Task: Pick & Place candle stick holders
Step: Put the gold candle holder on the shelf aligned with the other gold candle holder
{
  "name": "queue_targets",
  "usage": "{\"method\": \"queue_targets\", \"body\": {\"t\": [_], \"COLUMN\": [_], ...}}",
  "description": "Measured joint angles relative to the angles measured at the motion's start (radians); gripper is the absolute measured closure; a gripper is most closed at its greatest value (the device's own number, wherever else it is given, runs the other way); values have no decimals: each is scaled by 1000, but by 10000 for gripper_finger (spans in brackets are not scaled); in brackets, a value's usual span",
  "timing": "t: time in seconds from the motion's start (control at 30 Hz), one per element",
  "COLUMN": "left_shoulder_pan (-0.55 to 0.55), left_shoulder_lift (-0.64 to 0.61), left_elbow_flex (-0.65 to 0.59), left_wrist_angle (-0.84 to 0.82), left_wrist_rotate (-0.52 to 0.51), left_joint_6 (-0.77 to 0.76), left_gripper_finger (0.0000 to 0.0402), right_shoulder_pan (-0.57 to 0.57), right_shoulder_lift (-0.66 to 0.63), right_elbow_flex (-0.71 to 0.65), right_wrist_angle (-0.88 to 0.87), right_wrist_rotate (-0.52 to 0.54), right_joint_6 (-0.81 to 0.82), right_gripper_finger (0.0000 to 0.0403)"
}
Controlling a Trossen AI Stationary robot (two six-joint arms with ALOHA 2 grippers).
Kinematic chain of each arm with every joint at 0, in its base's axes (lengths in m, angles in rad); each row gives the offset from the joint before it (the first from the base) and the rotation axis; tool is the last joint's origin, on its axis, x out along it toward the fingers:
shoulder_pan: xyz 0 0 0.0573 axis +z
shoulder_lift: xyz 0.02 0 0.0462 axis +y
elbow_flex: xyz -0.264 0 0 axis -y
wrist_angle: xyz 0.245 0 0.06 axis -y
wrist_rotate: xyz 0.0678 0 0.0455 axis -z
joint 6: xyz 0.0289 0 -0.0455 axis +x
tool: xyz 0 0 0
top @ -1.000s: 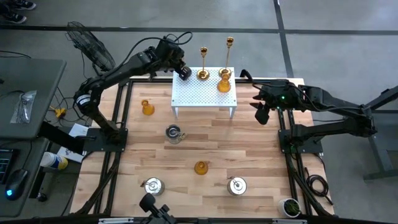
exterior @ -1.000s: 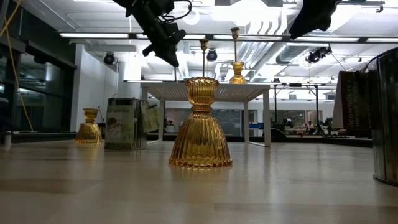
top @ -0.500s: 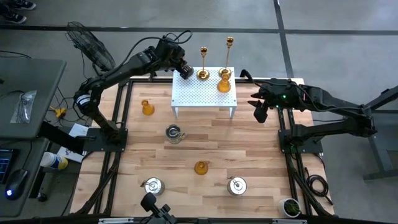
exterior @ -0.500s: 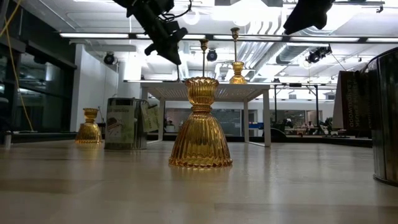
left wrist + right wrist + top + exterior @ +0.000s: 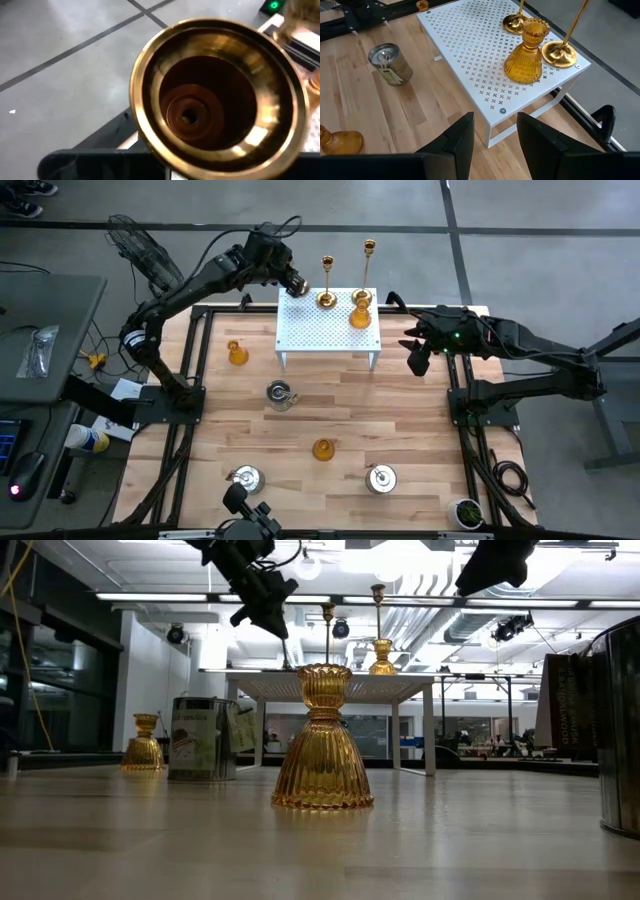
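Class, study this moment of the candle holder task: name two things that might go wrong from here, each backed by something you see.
1. The left pincer holds a gold candlestick at the far left corner of the white rack; set too near that edge, it may topple off.
2. Two gold candlesticks and an amber holder already crowd the rack's far edge; a sideways swing might knock them. The right pincer waits, open, beside the rack.

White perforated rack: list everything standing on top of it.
On the white rack: two gold candlesticks and one amber holder. The left gripper covers the rack's far-left corner; anything beneath it is hidden.
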Motion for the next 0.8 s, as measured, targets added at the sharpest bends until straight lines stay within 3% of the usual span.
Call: {"method": "queue_targets", "body": {"t": [0.27, 0.8], "left_shoulder_pan": [-2, -25], "left_shoulder_lift": [128, 138], "left_elbow_flex": [212, 215], "left_wrist_angle": [-270, -268], "left_wrist_rotate": [-4, -83], "left_joint_6": [40, -84], "left_gripper_finger": [393, 393], "right_shoulder_pan": [0, 0], "right_shoulder_lift": [9, 9], "right_elbow_flex": [0, 0], "right_wrist_angle": [-2, -2], "right_wrist_rotate": [0, 0], "right_joint_6": [0, -4], "right_gripper_finger": [263, 263]}}
